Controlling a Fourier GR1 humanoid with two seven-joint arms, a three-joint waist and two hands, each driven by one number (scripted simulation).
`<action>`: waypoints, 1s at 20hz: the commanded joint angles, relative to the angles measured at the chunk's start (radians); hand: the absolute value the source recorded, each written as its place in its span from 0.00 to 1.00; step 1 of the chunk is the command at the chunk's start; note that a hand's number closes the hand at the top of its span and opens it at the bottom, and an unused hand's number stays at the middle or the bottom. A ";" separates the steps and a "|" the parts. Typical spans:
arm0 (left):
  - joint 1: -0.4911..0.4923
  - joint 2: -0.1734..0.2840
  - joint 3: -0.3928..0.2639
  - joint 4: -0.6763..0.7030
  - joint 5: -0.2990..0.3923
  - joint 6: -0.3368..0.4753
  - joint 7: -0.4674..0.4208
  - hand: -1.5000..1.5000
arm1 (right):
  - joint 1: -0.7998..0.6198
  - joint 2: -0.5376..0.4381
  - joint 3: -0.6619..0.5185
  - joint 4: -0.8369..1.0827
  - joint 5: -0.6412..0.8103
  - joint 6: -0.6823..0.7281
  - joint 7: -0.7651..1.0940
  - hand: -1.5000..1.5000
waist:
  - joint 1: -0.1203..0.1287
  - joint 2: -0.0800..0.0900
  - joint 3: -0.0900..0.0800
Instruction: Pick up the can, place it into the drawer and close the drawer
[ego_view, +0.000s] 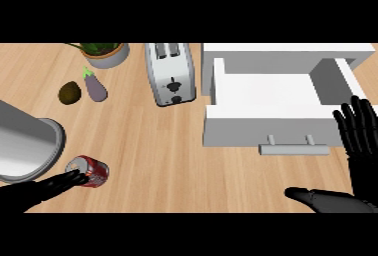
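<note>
From the head view, the left hand (40, 192) comes in at the lower left corner, its fingers (68, 179) stretched nearly straight and lying against the side of the can (88, 171); they do not wrap round it. The can lies at those fingertips, red with a silver top, on the counter (155, 150) and just beside the rim of a large grey metal pot (26, 142), which sits above the left fingers. The right hand (358, 150) stands at the right edge, fingers straight and spread upward, thumb (314, 196) jutting left along the lower edge; it holds nothing.

The counter is light wood with a lengthwise grain. Just left of the right hand's fingers the white drawer (266, 92) stands pulled open, its grey handle (291, 147) facing the lower edge. Further left are a silver toaster (171, 72), a purple eggplant (94, 87), a brown kiwi (70, 92) and a potted plant (103, 52).

The can's label carries pale markings, but no writing can be read.
</note>
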 joint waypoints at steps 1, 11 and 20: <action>-0.017 0.189 0.167 0.161 0.174 -0.220 -0.067 0.00 | 0.007 0.012 0.029 -0.002 0.032 -0.012 0.028 0.00 | 0.000 0.000 0.002; -0.057 0.233 0.218 0.371 0.261 -0.334 -0.006 0.00 | 0.131 -0.021 -0.070 -0.066 -0.073 0.070 -0.018 0.00 | -0.009 -0.001 0.002; -0.072 0.089 0.166 0.314 0.154 -0.276 0.083 0.00 | 0.226 -0.002 -0.059 -0.101 -0.068 0.117 -0.051 0.00 | -0.005 -0.003 0.003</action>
